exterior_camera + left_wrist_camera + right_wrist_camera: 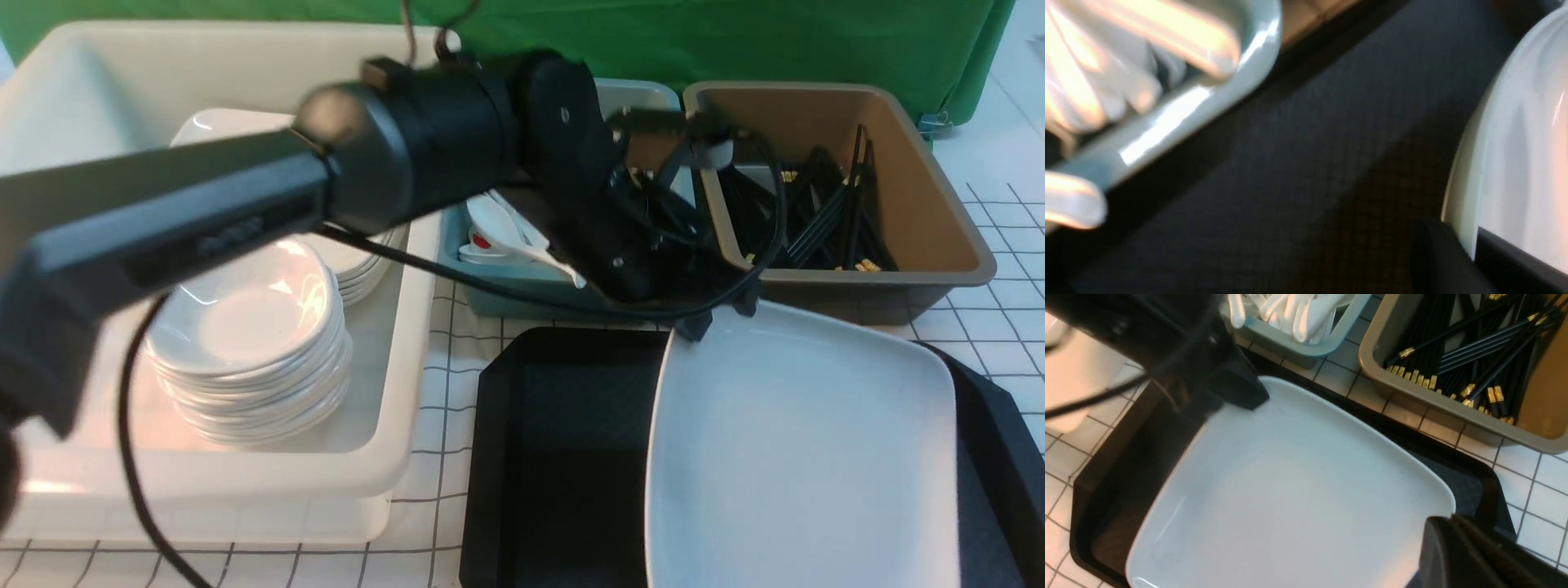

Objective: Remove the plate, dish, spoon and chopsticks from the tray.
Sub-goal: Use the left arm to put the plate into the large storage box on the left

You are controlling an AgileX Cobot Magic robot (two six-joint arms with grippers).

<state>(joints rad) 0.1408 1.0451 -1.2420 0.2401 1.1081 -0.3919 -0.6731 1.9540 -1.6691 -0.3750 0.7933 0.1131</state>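
White tub [82, 73] with stacked small dishes [245, 327] is seen far left on the white gridded surface [980, 327]. The left arm is stretched across, and the left gripper [694, 327] is clenched on the far-left rim of the plate [800, 457]. A teal bin [522, 286] of white spoons [498, 233] and a grey-brown tub [939, 204] of black chopsticks [824, 220] are set behind the black tray [555, 457]. The plate is placed over the tray's right part. The right gripper [1447, 535] is closed well above the table, clear of the plate's rim. Green cloth [735, 41] is hung behind.
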